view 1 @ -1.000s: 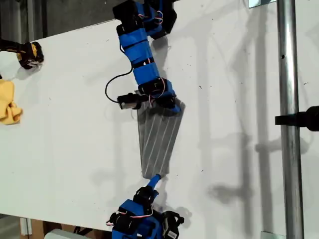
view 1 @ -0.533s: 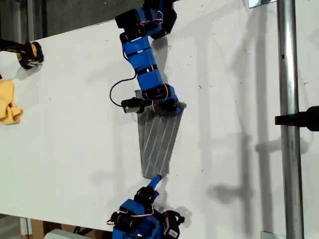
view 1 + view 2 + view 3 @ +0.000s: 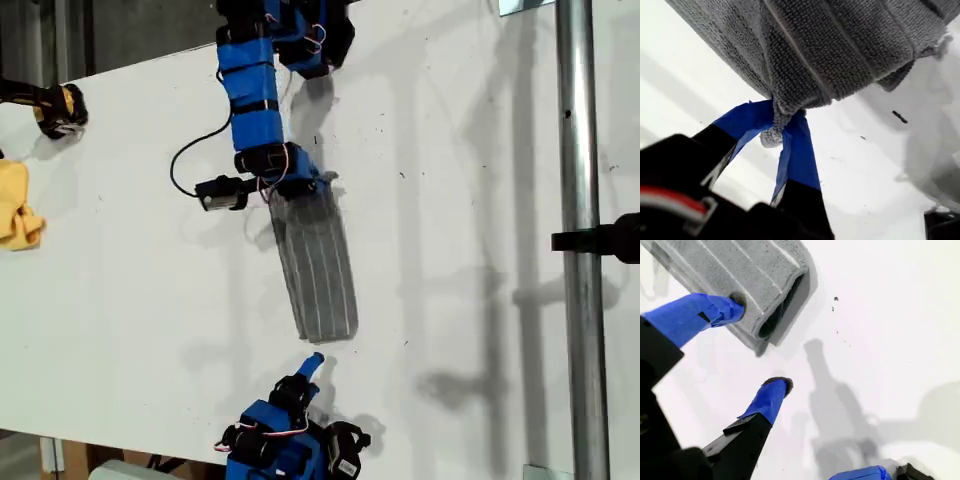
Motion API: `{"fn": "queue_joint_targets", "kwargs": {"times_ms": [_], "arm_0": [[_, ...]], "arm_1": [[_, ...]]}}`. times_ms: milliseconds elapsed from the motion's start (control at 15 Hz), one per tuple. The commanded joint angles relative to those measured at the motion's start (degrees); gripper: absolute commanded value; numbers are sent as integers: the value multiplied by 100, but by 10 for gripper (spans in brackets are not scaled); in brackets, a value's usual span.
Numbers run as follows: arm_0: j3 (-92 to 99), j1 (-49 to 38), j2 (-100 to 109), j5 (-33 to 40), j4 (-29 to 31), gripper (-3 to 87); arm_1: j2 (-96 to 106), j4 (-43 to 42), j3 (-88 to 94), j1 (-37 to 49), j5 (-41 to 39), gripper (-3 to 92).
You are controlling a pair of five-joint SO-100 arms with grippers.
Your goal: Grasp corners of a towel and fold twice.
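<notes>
Towel (image 3: 316, 268) lying mid-table (image 3: 130, 260) as long narrow folded strip, far end lifting off surface. My first gripper (image 3: 776, 125) pinching bunched towel edge at that far end, jaws closed on fabric. My second gripper (image 3: 752, 345) sitting w/ jaws wide apart by near folded end (image 3: 772, 315), not gripping. Yellow cloth (image 3: 18, 205) lying at exterior view's left edge.

Lighting bright, even. White table (image 3: 470, 300) near overexposed; soft grey shadows fall on it beside each arm. Exterior view sharp. Wrist views: near gripper housings dark, blurred; towel (image 3: 840, 45) weave crisp.
</notes>
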Motion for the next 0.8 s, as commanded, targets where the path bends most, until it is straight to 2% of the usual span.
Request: {"fn": "queue_joint_targets", "kwargs": {"times_ms": [0, 267, 733], "arm_0": [[-44, 88, 158, -79, 26, 264], [79, 149, 272, -132, 35, 262], [369, 149, 694, -237, 53, 261]], "arm_1": [[475, 141, -246, 571, -571, -2], [-202, -167, -123, 1274, -1477, -2], [-1169, -554, 923, 1573, -1468, 0]]}}
